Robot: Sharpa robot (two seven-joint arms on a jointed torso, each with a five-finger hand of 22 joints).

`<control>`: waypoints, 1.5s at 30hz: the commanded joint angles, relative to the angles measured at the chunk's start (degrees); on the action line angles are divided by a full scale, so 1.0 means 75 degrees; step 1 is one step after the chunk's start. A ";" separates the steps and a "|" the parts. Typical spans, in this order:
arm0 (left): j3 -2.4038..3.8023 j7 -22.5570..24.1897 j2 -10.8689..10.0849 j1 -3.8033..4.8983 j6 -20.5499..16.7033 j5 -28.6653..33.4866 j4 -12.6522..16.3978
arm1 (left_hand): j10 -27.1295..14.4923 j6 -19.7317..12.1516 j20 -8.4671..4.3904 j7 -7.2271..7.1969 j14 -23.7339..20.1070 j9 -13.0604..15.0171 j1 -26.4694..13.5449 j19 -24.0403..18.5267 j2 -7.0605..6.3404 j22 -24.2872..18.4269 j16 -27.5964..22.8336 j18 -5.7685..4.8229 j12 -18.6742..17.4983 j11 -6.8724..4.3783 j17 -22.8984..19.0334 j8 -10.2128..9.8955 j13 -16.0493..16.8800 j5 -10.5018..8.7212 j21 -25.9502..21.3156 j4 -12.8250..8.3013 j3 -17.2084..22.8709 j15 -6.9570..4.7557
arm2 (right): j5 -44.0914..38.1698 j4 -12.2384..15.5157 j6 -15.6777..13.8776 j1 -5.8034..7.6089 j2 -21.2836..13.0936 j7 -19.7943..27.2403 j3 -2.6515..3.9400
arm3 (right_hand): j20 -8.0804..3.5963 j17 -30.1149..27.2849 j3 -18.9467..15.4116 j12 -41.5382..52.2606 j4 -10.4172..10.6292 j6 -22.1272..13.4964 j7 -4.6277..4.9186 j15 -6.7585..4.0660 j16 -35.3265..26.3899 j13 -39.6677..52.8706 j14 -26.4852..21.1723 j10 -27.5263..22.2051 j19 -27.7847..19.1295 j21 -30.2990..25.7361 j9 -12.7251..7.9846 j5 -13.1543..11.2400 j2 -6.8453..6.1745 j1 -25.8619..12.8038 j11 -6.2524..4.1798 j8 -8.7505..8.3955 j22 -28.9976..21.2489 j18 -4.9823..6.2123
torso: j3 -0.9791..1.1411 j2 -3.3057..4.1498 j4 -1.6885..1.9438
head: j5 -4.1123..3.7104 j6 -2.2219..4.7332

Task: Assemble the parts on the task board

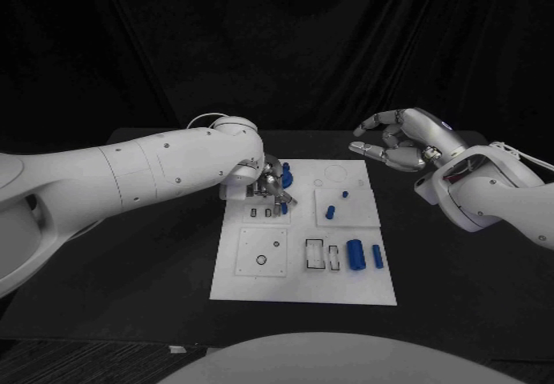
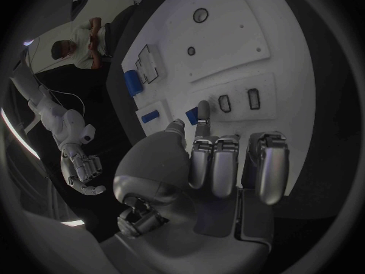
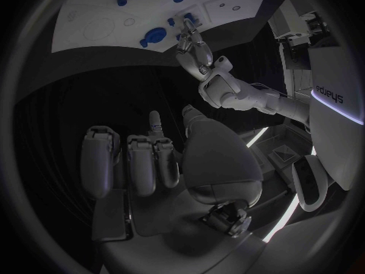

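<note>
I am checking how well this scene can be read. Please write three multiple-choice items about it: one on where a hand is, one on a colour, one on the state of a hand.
1. Where is the left hand?
A. over the far left part of the task board
B. off the table
C. at the board's near edge

2. What colour are the loose parts on the board?
A. red
B. blue
C. yellow

3. What is the state of the right hand?
A. gripping a blue part
B. pressed flat on the board
C. raised above the table, fingers curled, holding nothing

Answers:
1 A: the head view shows the hand at the board's far left corner.
2 B: the cylinders near the right edge are blue.
3 C: it is above the dark table, beyond the board's right corner, and its fingers hold nothing.
</note>
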 commanded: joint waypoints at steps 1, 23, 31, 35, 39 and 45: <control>0.0006 0.0099 0.0024 -0.0018 0.0146 0.0013 -0.0002 | 0.0799 0.0069 -0.0021 0.0013 0.0799 -0.0008 0.0023 -0.0054 -0.0076 0.1080 0.0019 0.0098 0.0013 0.0059 0.2012 -0.0051 0.1997 -0.0046 -0.0030 -0.0005 0.0058 0.0061 | -0.0009 0.0000 0.0021 -0.0023 -0.0010 -0.0076 0.0005 | 0.0047 0.1608 -0.0001 0.0019 -0.0023 0.0036 0.0021 0.0047 -0.0038 0.2013 0.0705 0.0799 0.0260 -0.0023 0.0013 -0.0035 -0.0005 0.0068 0.0025 0.0029 0.1622 -0.0062 | 0.0000 -0.0001 -0.0002 | 0.0002 0.0000; 0.0006 0.0142 0.0026 -0.0036 0.0252 0.0013 -0.0017 | 0.0799 0.0142 -0.0039 -0.0006 0.0799 -0.0033 0.0265 -0.0087 -0.0320 0.1061 0.0019 0.0111 0.0013 0.0038 0.2012 -0.0369 0.1997 0.0169 -0.0088 -0.0490 0.0850 0.0039 | -0.0009 -0.0050 0.0065 -0.0043 0.0008 -0.0106 0.0005 | 0.0047 0.1587 -0.0002 0.0019 -0.0026 0.0046 0.0019 0.0047 -0.0049 0.2013 0.0700 0.0799 0.0242 -0.0060 0.0015 -0.0041 -0.0004 0.0082 0.0023 0.0041 0.1609 -0.0053 | 0.0000 -0.0004 0.0000 | 0.0006 0.0000; 0.0006 0.0162 0.0019 -0.0038 0.0253 0.0013 -0.0025 | 0.0799 0.0133 -0.0041 0.0004 0.0799 -0.0037 0.0256 -0.0123 -0.0417 0.1031 0.0019 0.0122 0.0013 0.0042 0.2012 -0.0455 0.1997 0.0242 -0.0119 -0.0597 0.1092 0.0040 | -0.0009 -0.0069 0.0076 -0.0045 0.0014 -0.0115 0.0005 | 0.0048 0.1559 -0.0002 0.0019 -0.0028 0.0052 0.0017 0.0047 -0.0062 0.2013 0.0694 0.0799 0.0228 -0.0090 0.0016 -0.0045 -0.0002 0.0093 0.0022 0.0049 0.1600 -0.0046 | 0.0000 -0.0003 -0.0001 | 0.0018 0.0000; 0.0006 0.0183 0.0018 -0.0038 0.0255 0.0013 -0.0023 | 0.0799 0.0112 -0.0039 0.0016 0.0799 -0.0041 0.0242 -0.0147 -0.0459 0.1010 0.0019 0.0129 0.0013 0.0049 0.2012 -0.0500 0.1997 0.0273 -0.0138 -0.0640 0.1204 0.0045 | -0.0009 -0.0074 0.0081 -0.0045 0.0016 -0.0118 0.0005 | 0.0048 0.1550 -0.0001 0.0019 -0.0031 0.0055 0.0016 0.0046 -0.0067 0.2013 0.0692 0.0799 0.0221 -0.0105 0.0017 -0.0046 -0.0001 0.0099 0.0022 0.0053 0.1595 -0.0042 | -0.0001 -0.0005 0.0003 | 0.0015 0.0000; 0.0006 0.0206 0.0015 -0.0039 0.0244 0.0013 -0.0018 | 0.0799 0.0096 -0.0031 0.0027 0.0799 -0.0038 0.0230 -0.0158 -0.0528 0.1004 0.0019 0.0132 0.0013 0.0061 0.2012 -0.0556 0.1997 0.0313 -0.0153 -0.0723 0.1395 0.0055 | -0.0009 -0.0079 0.0086 -0.0045 0.0021 -0.0118 0.0005 | 0.0048 0.1537 -0.0001 0.0019 -0.0032 0.0056 0.0016 0.0046 -0.0074 0.2013 0.0689 0.0799 0.0212 -0.0125 0.0017 -0.0047 -0.0001 0.0105 0.0022 0.0056 0.1588 -0.0037 | -0.0001 -0.0005 0.0001 | 0.0024 0.0000; 0.0006 0.0252 0.0002 -0.0039 0.0219 0.0013 -0.0008 | 0.0799 0.0120 -0.0026 0.0026 0.0799 -0.0019 0.0216 -0.0159 -0.0605 0.1007 0.0019 0.0133 0.0013 0.0061 0.2012 -0.0583 0.1997 0.0329 -0.0162 -0.0819 0.1596 0.0058 | -0.0009 -0.0091 0.0084 -0.0046 0.0029 -0.0113 0.0005 | 0.0049 0.1496 -0.0003 0.0019 -0.0031 0.0058 0.0016 0.0045 -0.0094 0.2013 0.0680 0.0799 0.0182 -0.0188 0.0017 -0.0051 -0.0001 0.0108 0.0021 0.0061 0.1568 -0.0022 | 0.0000 -0.0006 -0.0001 | 0.0040 0.0000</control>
